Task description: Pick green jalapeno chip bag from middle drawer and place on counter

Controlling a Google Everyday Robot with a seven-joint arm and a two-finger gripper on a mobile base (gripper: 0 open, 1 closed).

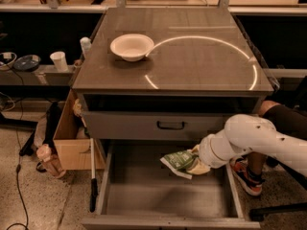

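The hand (194,166) is clamped on the bag (176,160), holding it inside the open drawer (144,195), toward its right wall. Above, a white bowl (132,47) sits on the desk (201,61).

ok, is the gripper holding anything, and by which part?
The gripper holds the green jalapeno chip bag by its end on the picture's right, inside the open middle drawer.
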